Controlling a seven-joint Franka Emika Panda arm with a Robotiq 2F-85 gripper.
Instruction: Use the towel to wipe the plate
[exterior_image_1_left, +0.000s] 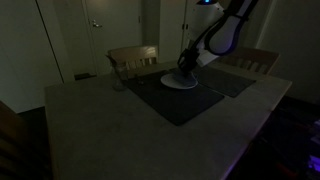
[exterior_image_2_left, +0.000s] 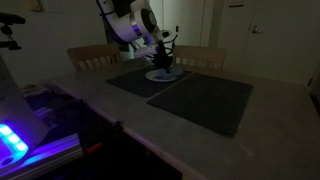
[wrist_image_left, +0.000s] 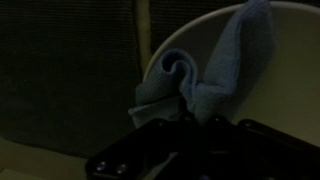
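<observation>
The room is dim. A white plate (exterior_image_1_left: 181, 81) lies on a dark placemat (exterior_image_1_left: 170, 98) on the table; it also shows in an exterior view (exterior_image_2_left: 164, 75) and fills the right of the wrist view (wrist_image_left: 285, 75). My gripper (exterior_image_1_left: 185, 67) stands right over the plate, also seen in an exterior view (exterior_image_2_left: 164, 62). In the wrist view my gripper (wrist_image_left: 190, 112) is shut on a blue towel (wrist_image_left: 210, 70), which is bunched up and rests on the plate's surface. The fingertips are dark and partly hidden by the cloth.
A second dark placemat (exterior_image_1_left: 232, 79) lies beside the first. Wooden chairs (exterior_image_1_left: 133, 58) stand at the table's far side. A small glass-like object (exterior_image_1_left: 119, 82) stands near the placemat. A device with blue lights (exterior_image_2_left: 15, 140) sits at the near corner.
</observation>
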